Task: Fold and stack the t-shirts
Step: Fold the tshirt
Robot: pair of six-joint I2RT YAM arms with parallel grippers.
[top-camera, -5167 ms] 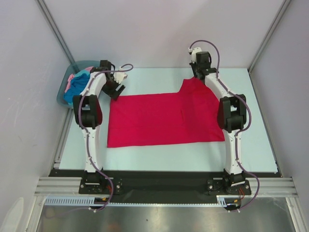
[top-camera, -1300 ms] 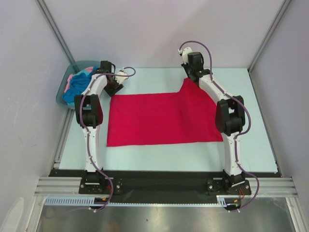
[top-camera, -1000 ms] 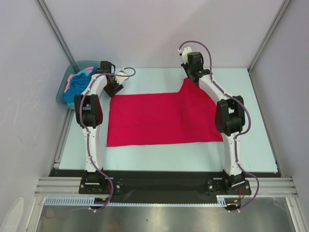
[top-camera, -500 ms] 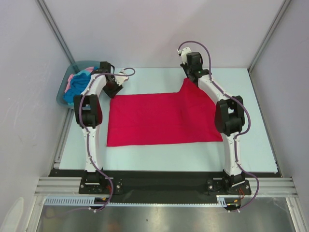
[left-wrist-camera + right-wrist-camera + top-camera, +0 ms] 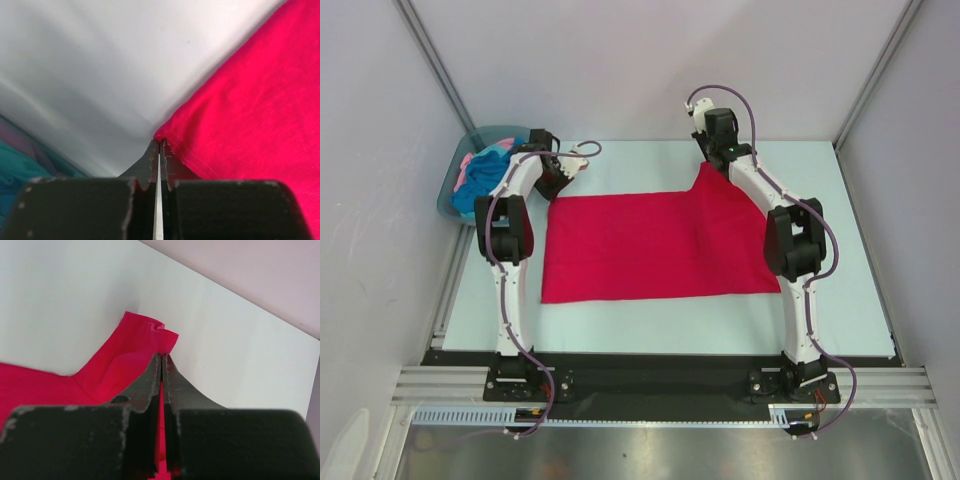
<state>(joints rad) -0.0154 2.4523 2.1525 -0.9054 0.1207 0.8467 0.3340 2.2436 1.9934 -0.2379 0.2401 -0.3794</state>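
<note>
A red shirt (image 5: 650,245) lay flat on the table (image 5: 840,200) between the arms. The right gripper (image 5: 162,359) was clamped on its far right corner. The left gripper (image 5: 158,146) was closed at the far left corner, its hold unclear. This was probably to start a fold. Other shirts (image 5: 478,180) sat in the tub (image 5: 448,195).

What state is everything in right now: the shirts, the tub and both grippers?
red t-shirt: spread flat on the table, its far right corner bunched and raised.
turquoise t-shirt: crumpled, unfolded, in the tub.
blue t-shirt: crumpled, unfolded, in the tub.
pink t-shirt: crumpled, unfolded, in the tub.
tub: upright, holding three shirts.
left gripper: shut at the red t-shirt's far left corner.
right gripper: shut on the red t-shirt.
</note>
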